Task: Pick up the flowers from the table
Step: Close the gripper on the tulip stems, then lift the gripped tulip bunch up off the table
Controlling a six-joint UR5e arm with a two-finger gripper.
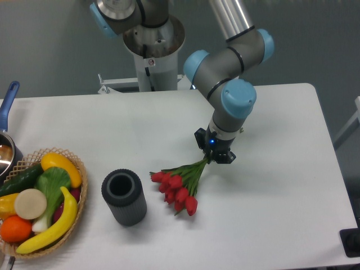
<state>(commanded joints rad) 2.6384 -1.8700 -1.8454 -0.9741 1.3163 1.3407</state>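
Note:
The flowers (179, 187) are a small bunch of red tulip buds on thin green stems, lying near the middle of the white table (281, 185). The buds point down-left and the stems run up-right into my gripper (211, 159). The gripper points straight down and is shut on the stem ends. The fingertips are mostly hidden under the black gripper body. I cannot tell whether the buds still touch the tabletop.
A dark grey ribbed cylinder (124, 197) stands upright left of the flowers. A wicker basket (39, 202) of fruit and vegetables sits at the left edge. A blue-handled pot (7, 129) is cut off at far left. The robot base (153, 45) rises behind the table.

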